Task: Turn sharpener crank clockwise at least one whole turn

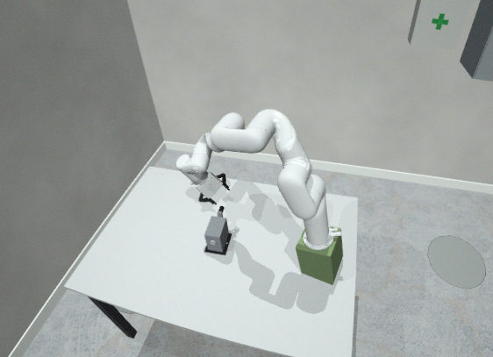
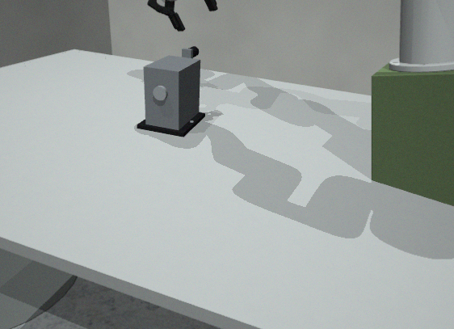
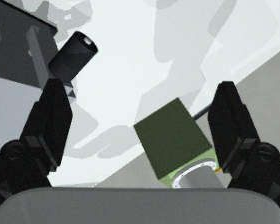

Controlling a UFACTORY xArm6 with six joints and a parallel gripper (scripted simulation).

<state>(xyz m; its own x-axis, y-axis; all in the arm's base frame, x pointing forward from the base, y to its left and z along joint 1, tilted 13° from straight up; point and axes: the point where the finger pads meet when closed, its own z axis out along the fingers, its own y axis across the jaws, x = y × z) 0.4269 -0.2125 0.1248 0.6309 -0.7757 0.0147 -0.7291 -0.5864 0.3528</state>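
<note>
Jaws wide, empty, above knob (image 2: 194, 51)

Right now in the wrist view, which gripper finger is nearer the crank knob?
The finger on the image's left: the black knob sits just above its tip, while the other finger stands far across the open gripper.

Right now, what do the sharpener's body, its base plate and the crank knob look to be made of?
Sharpener body: flat matte grey, could be painted metal or plastic; no gloss.
Base plate: thin, black, matte; material unclear.
Crank knob: black cylinder with a soft sheen along its side, likely plastic or rubber.
</note>
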